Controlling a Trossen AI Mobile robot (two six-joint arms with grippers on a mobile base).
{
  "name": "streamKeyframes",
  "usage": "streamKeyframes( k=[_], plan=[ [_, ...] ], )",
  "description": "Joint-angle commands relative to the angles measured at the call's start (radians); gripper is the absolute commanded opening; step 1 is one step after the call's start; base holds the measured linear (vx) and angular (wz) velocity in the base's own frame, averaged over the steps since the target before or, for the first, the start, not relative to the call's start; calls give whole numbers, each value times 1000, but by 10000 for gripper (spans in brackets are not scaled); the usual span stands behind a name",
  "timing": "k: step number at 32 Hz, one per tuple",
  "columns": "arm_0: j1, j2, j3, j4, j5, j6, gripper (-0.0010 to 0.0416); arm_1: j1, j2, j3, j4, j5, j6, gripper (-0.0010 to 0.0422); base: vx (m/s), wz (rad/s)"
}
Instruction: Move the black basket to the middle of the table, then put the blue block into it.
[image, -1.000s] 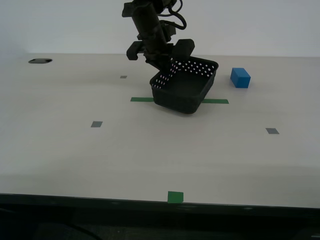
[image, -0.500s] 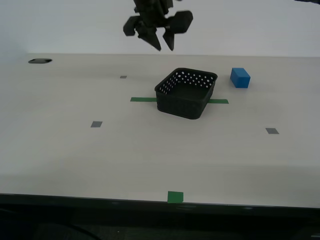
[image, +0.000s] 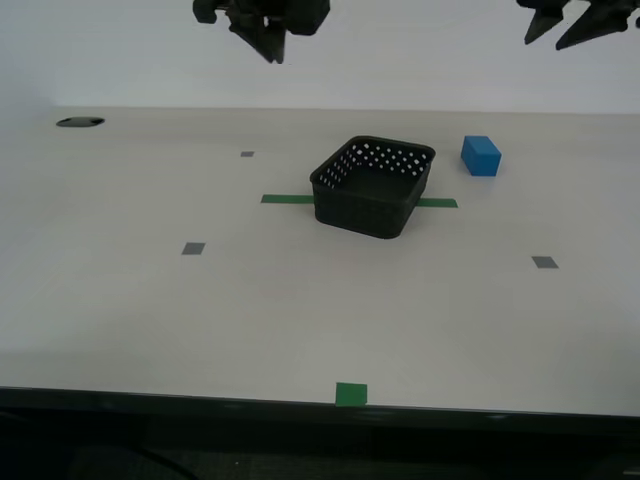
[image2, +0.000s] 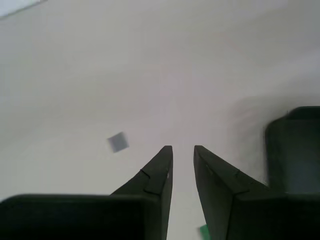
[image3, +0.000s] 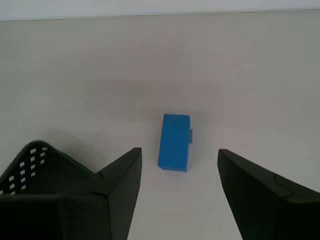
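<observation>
On the pale beige matte tabletop (image: 150, 300), dark-edged at the front: green tape strips, small grey squares, plain pale wall behind. Small square black plastic basket (image: 372, 186), rounded corners, low walls pierced with round holes, upright over a green strip near centre, empty. Small bright blue solid block (image: 480, 155), just beyond it toward the exterior view's right, apart from the basket. My first gripper (image3: 179, 187): fingers spread wide above the block, holding nothing. My second gripper (image2: 183, 172): fingers nearly together, empty, raised over bare surface.
</observation>
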Motion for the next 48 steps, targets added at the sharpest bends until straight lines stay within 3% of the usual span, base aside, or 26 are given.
streamKeyframes(
  k=[1, 3, 15, 23, 24, 31, 43, 48],
  plan=[
    [10, 80, 67, -25, -3, -1, 242, 23, -2, 0, -14, -40, 23, 25, 0, 0],
    [16, 143, 112, -37, -2, -2, 258, 51, -2, 0, -21, -38, 28, -4, 0, 0],
    [43, 396, 306, -86, 12, -21, 240, 116, -2, 0, -40, -37, 47, 0, 0, 0],
    [51, 473, 308, -86, 13, -24, 301, 122, -2, 0, -25, -32, 57, 0, 0, 0],
    [51, 498, 309, -82, 16, -39, 308, 122, -2, 0, -22, 2, 56, 0, 0, 0],
    [52, 498, 302, -69, 68, -44, 305, 123, -2, 0, -21, 8, 56, 0, 0, 0],
    [53, 580, 309, -21, 68, -41, 315, 123, -2, 0, -33, 9, 57, 0, 0, 0],
    [53, 590, 309, -7, 68, -37, 272, 124, -2, 0, -32, 11, 56, 0, 0, 0]
  ],
)
